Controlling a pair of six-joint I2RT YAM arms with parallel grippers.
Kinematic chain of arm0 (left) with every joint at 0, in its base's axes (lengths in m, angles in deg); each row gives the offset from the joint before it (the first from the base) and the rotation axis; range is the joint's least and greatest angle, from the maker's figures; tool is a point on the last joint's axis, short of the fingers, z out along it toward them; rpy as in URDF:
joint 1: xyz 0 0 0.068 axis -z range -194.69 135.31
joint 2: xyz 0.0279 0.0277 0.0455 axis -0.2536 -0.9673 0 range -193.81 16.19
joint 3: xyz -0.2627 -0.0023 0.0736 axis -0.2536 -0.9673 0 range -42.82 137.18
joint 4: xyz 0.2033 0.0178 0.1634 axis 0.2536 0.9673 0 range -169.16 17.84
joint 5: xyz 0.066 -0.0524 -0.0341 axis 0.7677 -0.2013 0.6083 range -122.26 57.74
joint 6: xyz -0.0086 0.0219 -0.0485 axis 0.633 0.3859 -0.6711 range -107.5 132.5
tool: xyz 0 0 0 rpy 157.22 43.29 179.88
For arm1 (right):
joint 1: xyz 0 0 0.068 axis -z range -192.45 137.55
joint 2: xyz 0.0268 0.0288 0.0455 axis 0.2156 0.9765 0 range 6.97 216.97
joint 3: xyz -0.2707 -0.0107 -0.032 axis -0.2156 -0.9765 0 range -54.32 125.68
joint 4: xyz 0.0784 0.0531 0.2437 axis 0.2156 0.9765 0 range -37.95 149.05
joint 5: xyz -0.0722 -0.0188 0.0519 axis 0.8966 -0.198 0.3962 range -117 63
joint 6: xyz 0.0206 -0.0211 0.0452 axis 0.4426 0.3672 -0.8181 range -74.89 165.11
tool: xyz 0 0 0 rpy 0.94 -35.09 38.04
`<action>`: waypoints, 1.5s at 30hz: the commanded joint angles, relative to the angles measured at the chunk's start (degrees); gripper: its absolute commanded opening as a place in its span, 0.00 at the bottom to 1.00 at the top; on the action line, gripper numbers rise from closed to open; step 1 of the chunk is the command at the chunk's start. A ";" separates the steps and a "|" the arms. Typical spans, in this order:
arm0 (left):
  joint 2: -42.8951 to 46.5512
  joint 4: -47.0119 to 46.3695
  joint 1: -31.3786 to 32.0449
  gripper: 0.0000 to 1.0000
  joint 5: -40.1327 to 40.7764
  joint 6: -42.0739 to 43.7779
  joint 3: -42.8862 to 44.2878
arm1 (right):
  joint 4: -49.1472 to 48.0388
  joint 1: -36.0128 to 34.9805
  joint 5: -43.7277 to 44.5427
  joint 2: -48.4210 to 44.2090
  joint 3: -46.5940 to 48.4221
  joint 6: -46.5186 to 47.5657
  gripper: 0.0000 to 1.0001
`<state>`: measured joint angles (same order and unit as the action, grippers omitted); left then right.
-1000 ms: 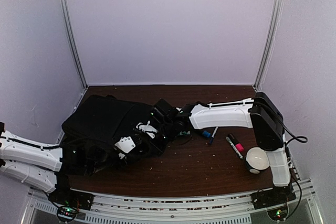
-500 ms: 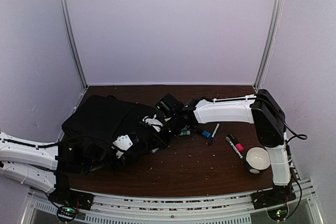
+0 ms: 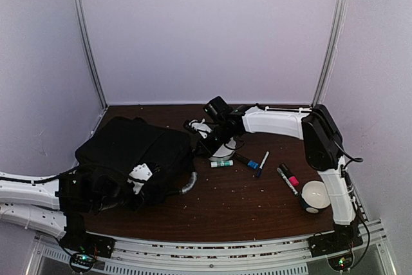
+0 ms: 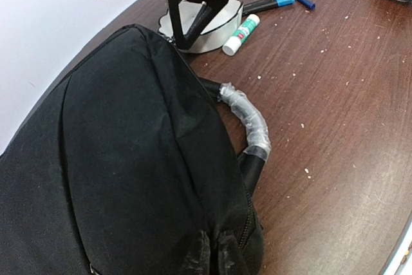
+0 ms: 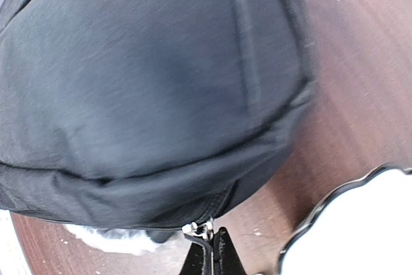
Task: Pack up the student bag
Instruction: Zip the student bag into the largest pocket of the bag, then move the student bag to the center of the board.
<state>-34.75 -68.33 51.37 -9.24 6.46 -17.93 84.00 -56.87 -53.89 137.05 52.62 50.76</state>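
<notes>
Up close only, right jaws pinch the zip pull [image 5: 197,227] on the student bag [image 5: 148,82], left jaws its fabric; brown tabletop [image 3: 244,205], white walls [image 3: 206,30].

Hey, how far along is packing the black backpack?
Done: nothing I can confirm; the large black fabric backpack looks closed, contents hidden. In hand: the left pincer pinches its fabric, the right pincer grips its small metal zip pull. Left: a white glue stick, blue-capped black marker, slim white pen and pink-banded black marker lie outside on the brown table.
</notes>
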 commanded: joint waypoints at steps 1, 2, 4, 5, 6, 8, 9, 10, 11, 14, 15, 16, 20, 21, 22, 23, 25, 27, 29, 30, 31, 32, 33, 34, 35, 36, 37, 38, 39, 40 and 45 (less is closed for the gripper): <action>2.59 2.63 0.36 0.00 0.51 -4.41 2.18 | 0.98 1.59 5.64 0.34 2.82 2.49 0.00; 2.74 3.11 0.38 0.00 0.77 -5.05 2.21 | 1.27 1.54 5.21 0.00 2.59 3.01 0.00; 3.01 4.18 0.38 0.00 1.59 -6.43 2.48 | 1.51 1.39 3.42 -1.35 1.10 3.93 0.00; 2.95 4.91 0.38 0.00 2.39 -7.47 2.79 | 1.49 1.30 2.48 -2.38 -0.33 4.47 0.00; 2.93 6.08 0.38 0.00 3.73 -8.84 3.11 | 1.31 1.09 2.05 -4.26 -2.09 5.22 0.00; 3.09 8.41 0.38 0.00 6.97 -11.72 3.57 | 0.25 0.54 0.80 -7.59 -6.74 6.28 0.00; 3.34 9.37 0.38 0.00 8.43 -13.18 3.73 | -0.41 0.16 0.27 -9.38 -9.46 6.71 0.00; 3.73 10.20 0.38 0.00 10.29 -14.52 3.58 | -1.06 -0.26 -0.42 -11.08 -12.02 6.88 0.00; 4.26 10.89 0.38 0.00 11.80 -15.84 3.39 | -1.51 -0.77 -1.17 -12.51 -14.11 7.22 0.00; 6.21 12.12 0.38 0.00 15.98 -18.36 2.54 | -1.90 -3.20 -2.77 -15.75 -18.63 7.58 0.00; 6.92 12.37 0.38 0.01 17.26 -19.12 2.15 | -2.21 -4.49 -3.38 -16.41 -19.55 7.29 0.00; 7.63 12.76 0.38 0.16 18.40 -19.75 1.84 | -2.54 -5.50 -4.03 -16.85 -20.09 6.81 0.00; 10.43 13.02 0.38 0.56 16.94 -17.93 1.93 | -2.11 -10.41 -5.60 -17.12 -18.81 6.01 0.00; 11.03 12.43 0.38 0.59 15.18 -16.45 2.14 | -1.98 -11.47 -5.82 -17.08 -18.26 5.97 0.00; 11.58 11.35 0.38 0.60 12.75 -14.50 2.40 | -1.90 -12.29 -6.07 -16.99 -17.69 5.91 0.00; 11.98 9.86 0.43 0.62 10.34 -12.64 2.44 | -1.81 -12.89 -6.48 -16.93 -17.07 5.73 0.00; 12.11 6.35 0.47 0.70 6.08 -8.74 2.30 | -1.98 -13.52 -7.62 -16.73 -16.18 4.74 0.00; 11.03 2.41 0.54 0.73 2.85 -5.63 2.19 | -2.15 -13.64 -8.83 -16.70 -15.84 3.60 0.00; 8.84 -1.41 0.64 0.73 0.52 -3.02 2.10 | -2.11 -13.59 -8.78 -17.18 -16.48 3.60 0.00; 7.27 -3.13 0.69 0.73 -0.49 -1.79 2.16 | -2.37 -13.47 -8.18 -17.55 -17.27 3.98 0.00; 4.87 -4.87 0.73 0.73 -1.25 -0.69 2.35 | -2.59 -13.39 -7.61 -17.92 -18.01 4.52 0.00; 2.71 -6.38 0.73 0.73 -2.21 0.41 2.73 | -2.70 -13.14 -7.16 -18.16 -18.62 4.82 0.00; 0.45 -7.70 0.78 0.73 -3.29 1.35 3.24 | -2.55 -12.96 -7.05 -18.05 -18.95 5.00 0.00; -1.98 -8.70 0.82 0.73 -4.32 2.34 4.00 | -2.35 -12.63 -7.05 -17.84 -19.10 5.13 0.00; -4.38 -9.29 0.82 0.73 -5.41 3.33 4.82 | -2.21 -12.24 -7.04 -17.50 -19.17 5.20 0.00; -6.77 -9.57 0.87 0.72 -6.12 4.05 5.93 | -2.11 -11.80 -7.15 -17.23 -19.26 5.12 0.00; -9.19 -9.55 0.95 0.72 -6.53 4.63 6.90 | -2.00 -11.53 -7.41 -17.05 -19.15 4.97 0.00; -11.27 -9.44 0.97 0.71 -6.34 5.01 7.74 | -2.10 -11.20 -7.72 -16.96 -19.21 4.76 0.00; -12.88 -9.47 1.07 0.69 -5.80 5.15 8.32 | -2.07 -10.91 -8.00 -16.96 -19.22 4.55 0.00; -14.12 -9.87 1.08 0.67 -4.89 5.03 8.49 | -2.13 -10.86 -8.10 -17.09 -19.30 4.51 0.00; -16.00 -13.82 1.00 0.58 -2.79 5.77 6.66 | -2.54 -10.71 -8.15 -17.50 -19.75 4.34 0.00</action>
<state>-50.09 -76.02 52.18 -12.91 10.13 -11.29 82.34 -68.00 -61.17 122.34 33.27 55.37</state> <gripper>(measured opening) 0.601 0.007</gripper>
